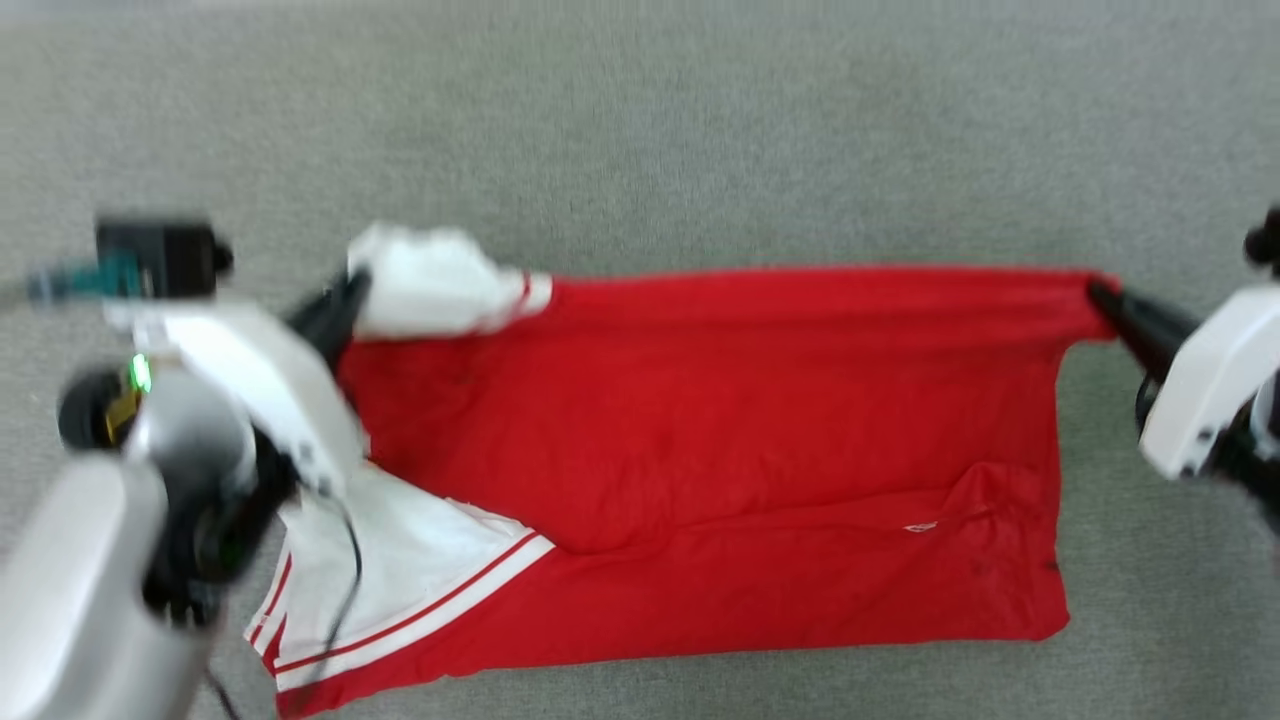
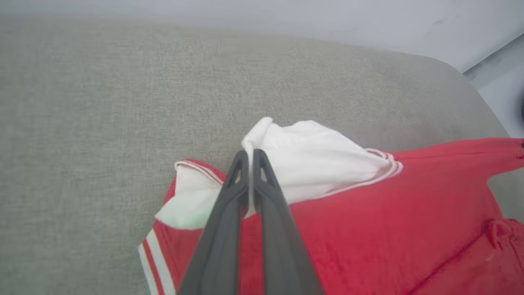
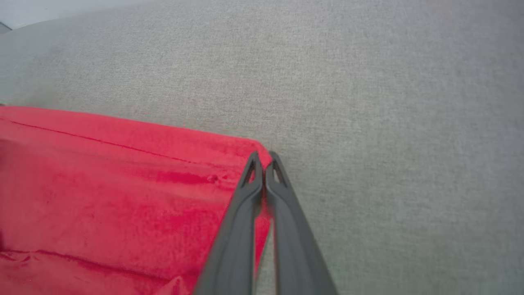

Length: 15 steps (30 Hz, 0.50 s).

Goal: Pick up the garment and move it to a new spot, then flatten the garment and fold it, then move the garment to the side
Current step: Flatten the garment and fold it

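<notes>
You're folding the shirt (image 1: 700, 400): left gripper (image 2: 250, 155) clamped on its sleeve (image 2: 315, 155), right gripper (image 3: 264, 157) clamped on its opposite hem corner. Next, probably, lower that taut edge evenly.

Left tool (image 2: 250, 152), right tool (image 3: 264, 155): both closed.

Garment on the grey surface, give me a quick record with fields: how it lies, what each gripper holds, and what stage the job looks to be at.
garment: red, white sleeves, spread on the grey fabric surface
left gripper: shut on a white sleeve
right gripper: shut on a red corner
far edge: stretched straight between the grippers
near part: creased; second sleeve lies at the robot's left
stage: folding, not yet finished
</notes>
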Motion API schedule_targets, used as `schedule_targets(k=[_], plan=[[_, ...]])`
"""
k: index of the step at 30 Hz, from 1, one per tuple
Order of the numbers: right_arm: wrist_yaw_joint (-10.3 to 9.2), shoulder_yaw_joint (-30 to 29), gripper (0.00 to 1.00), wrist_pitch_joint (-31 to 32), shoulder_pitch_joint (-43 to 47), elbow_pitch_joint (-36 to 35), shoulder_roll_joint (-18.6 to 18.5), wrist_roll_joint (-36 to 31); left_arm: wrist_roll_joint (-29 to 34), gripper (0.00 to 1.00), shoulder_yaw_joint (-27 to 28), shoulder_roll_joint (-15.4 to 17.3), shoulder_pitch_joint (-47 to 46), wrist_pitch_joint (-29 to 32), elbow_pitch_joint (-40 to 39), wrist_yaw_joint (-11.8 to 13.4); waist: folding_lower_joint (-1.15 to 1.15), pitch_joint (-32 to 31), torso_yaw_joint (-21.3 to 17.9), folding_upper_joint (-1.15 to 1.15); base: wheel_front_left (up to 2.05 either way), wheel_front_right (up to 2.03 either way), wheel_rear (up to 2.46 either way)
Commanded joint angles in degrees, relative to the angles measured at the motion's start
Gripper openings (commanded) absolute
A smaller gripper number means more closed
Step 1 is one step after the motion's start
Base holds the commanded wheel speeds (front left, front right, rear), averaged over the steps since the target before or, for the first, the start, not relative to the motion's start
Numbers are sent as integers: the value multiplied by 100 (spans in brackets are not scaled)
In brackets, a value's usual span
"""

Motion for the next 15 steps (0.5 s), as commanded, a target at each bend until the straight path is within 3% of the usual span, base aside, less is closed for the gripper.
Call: schedule_targets(k=[1, 7, 12, 13, 14, 15], plan=[[-4, -44, 0, -6, 134, -26, 40, -34, -37, 0, 42, 21, 179, -52, -54, 52, 0, -142, 15, 0, 0, 0, 0], [-4, -206, 0, -160, 960, -66, 367, 2, -347, 0, 142, -183, 1587, -347, -202, 328, 0, -385, 25, 0, 0, 0, 0], [-4, -221, 0, -288, 1514, 145, 557, 73, -661, 0, 52, -464, 2238, -407, 71, 303, 0, -449, 46, 0, 0, 0, 0], [-4, -191, 8, -307, 1603, 222, 602, 85, -749, 0, 7, -537, 2316, -365, 165, 271, 0, -468, 47, 0, 0, 0, 0], [-4, -156, 49, -329, 1694, 307, 635, 86, -805, 45, -30, -615, 2364, -366, 276, 239, 0, -493, 47, 0, 0, 0, 0], [-4, -123, 100, -334, 1774, 409, 690, 125, -810, 100, -70, -655, 2396, -387, 387, 209, 0, -513, 42, 0, 0, 0, 0]])
